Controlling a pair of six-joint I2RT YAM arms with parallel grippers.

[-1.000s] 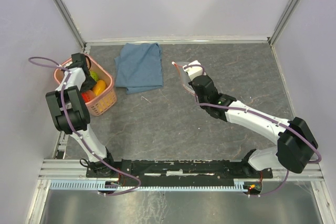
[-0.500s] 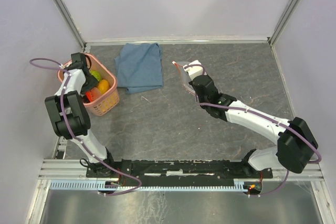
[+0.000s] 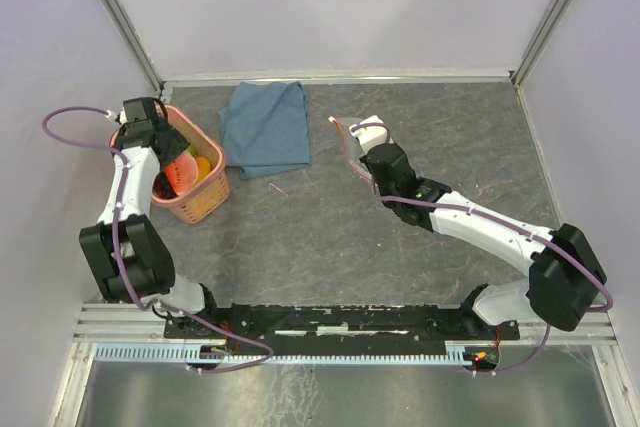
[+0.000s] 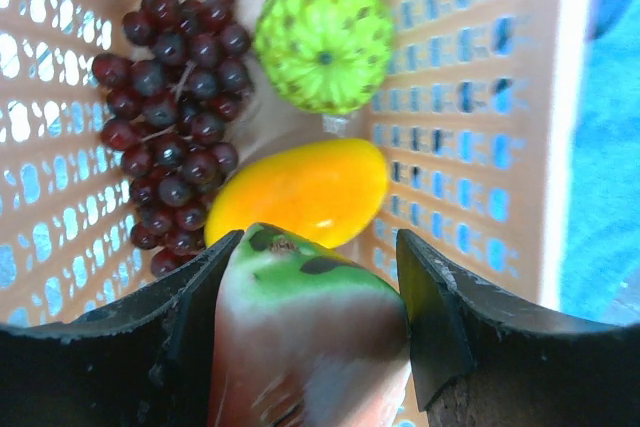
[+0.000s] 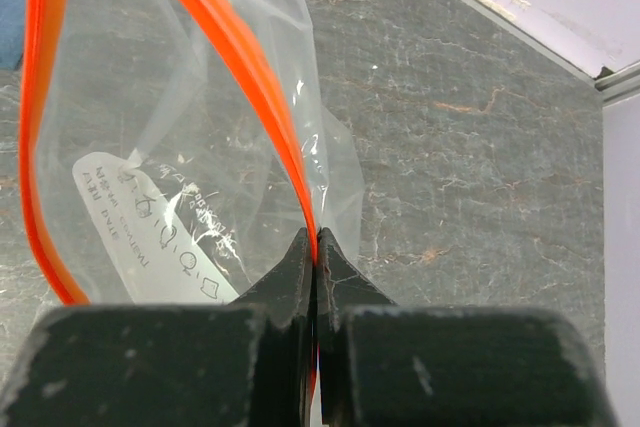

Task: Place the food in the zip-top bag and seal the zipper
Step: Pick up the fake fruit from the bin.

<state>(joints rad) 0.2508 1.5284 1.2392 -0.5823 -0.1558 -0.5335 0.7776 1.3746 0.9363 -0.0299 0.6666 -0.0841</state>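
Since a second ago, your left arm has swung its elbow back toward its base. The left gripper (image 4: 313,277) has narrowed, and its two black fingers now press against either side of a toy watermelon slice with a striped green rind, pale beneath, and red-orange flesh. The pink perforated plastic basket (image 3: 207,197) has turned slightly under it. Your right arm has not moved. The right gripper (image 5: 316,247) stays pinched tight on the thin orange-red zipper strip (image 5: 235,67) at the mouth of the clear, crinkly zip-top bag (image 5: 170,147). The bag is held well to the right of the basket, beyond a folded blue cloth (image 3: 265,129) that lies just right of the basket on the grey stone-patterned table (image 3: 330,247). From overhead, the left wrist covers the basket's far end, but the red watermelon slice, dark grapes and some orange and green fruit show inside. In the left wrist view the lower part of the watermelon slice is blurred and cut off, and you cannot tell whether it is lifted off the basket floor. A white printed label shows through the bag's plastic, too soft to read. Inside the basket, beyond the gripped piece, lie a smooth yellow-orange round fruit (image 4: 300,192), a dark purple grape bunch (image 4: 175,117) along one side wall, and a yellow-green bumpy ball (image 4: 325,42) by the far wall.
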